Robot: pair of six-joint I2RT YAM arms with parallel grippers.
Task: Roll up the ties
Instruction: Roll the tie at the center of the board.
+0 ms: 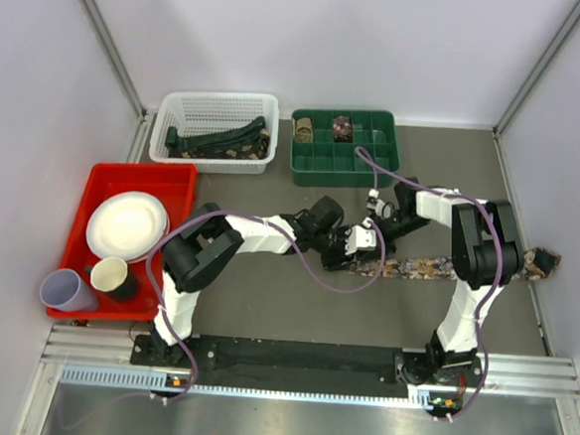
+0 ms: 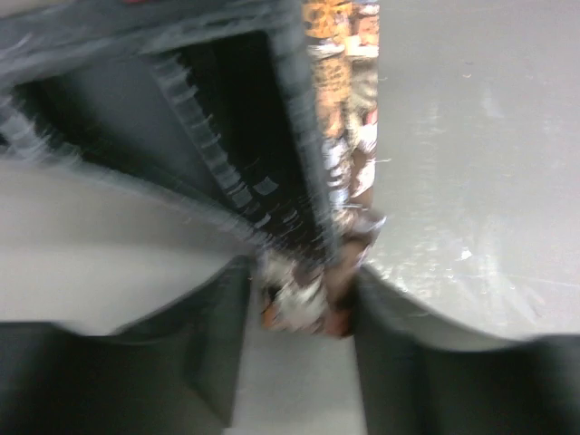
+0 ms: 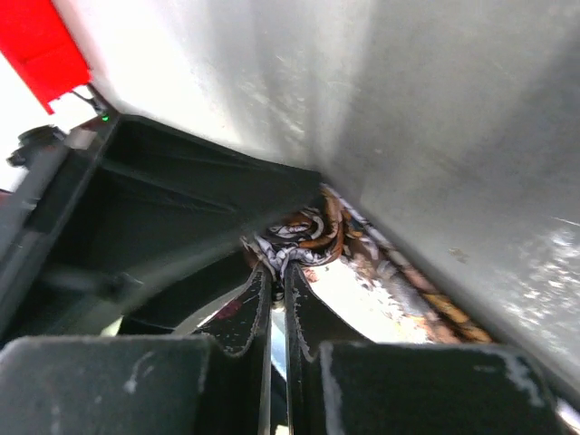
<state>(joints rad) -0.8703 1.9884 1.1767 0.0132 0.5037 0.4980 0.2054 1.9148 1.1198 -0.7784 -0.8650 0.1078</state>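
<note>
Tie end [image 2: 297, 306] (coiled) inside left gripper [image 2: 301, 292]

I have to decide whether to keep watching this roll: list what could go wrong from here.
1. The right fingers seem to pinch only the edge of the floral tie where its small coil begins, so the coil may spring open.
2. The left fingers straddle the same end, close to the right arm, so the two may collide.
3. A purple cable loops down beside the coil and may snag.
</note>
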